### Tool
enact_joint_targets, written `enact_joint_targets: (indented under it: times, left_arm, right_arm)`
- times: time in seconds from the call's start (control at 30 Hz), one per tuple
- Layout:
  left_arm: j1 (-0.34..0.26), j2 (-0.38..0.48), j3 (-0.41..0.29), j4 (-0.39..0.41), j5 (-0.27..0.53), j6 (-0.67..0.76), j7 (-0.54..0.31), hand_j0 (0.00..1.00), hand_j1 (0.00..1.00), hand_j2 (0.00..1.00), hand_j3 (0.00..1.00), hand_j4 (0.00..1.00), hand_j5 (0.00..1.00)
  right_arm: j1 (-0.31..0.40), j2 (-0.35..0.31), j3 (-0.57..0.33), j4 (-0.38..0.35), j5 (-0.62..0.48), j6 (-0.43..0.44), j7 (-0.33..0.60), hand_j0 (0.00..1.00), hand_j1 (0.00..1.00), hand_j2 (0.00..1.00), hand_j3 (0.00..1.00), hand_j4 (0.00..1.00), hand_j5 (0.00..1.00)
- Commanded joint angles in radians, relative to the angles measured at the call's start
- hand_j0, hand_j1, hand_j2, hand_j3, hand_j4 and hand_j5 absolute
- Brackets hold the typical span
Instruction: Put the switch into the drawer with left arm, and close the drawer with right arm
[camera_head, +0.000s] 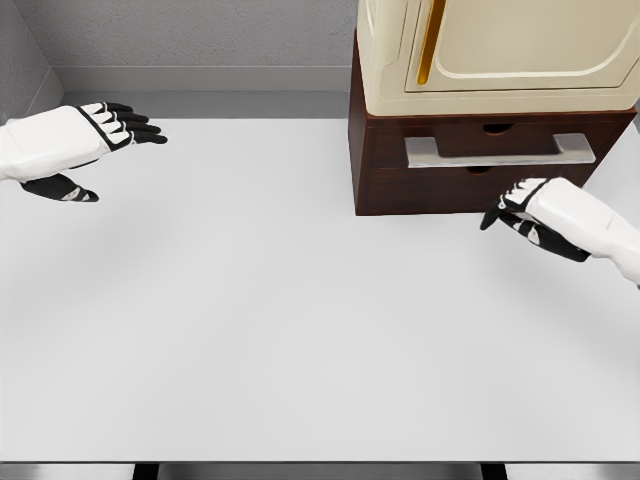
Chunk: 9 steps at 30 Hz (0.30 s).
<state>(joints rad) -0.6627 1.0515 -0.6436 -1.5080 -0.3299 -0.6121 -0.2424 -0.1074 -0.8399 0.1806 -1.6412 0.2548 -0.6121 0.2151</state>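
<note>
At one o'clock, the cream rounded-panel appliance (500, 50) atop the dark brown wooden drawer cabinet (400, 170) is cut off by the top edge.

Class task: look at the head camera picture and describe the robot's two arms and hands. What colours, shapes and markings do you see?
Both arms are smooth, rounded white shells with no cables showing. The left hand has a white back, edged by a thin black line near the knuckles, and black fingers with white knuckle segments. The right hand matches it: white casing, black fingers with small white patches.
</note>
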Motion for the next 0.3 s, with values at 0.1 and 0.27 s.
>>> enact_joint_targets:
  times: [0.1, 0.27]
  left_arm:
    - [0.000, 0.002, 0.001, -0.001, 0.006, 0.001, 0.000, 1.00, 1.00, 1.00, 1.00, 1.00, 1.00]
    - [0.000, 0.002, 0.002, -0.001, 0.006, 0.001, 0.000, 1.00, 1.00, 1.00, 1.00, 1.00, 1.00]
  right_arm:
    - [0.067, -0.039, -0.046, -0.058, -0.011, 0.001, -0.007, 0.92, 0.92, 0.92, 0.92, 0.92, 0.92]
    - [0.158, -0.039, -0.127, -0.080, -0.006, 0.001, -0.002, 0.99, 0.99, 0.99, 0.99, 0.99, 0.99]
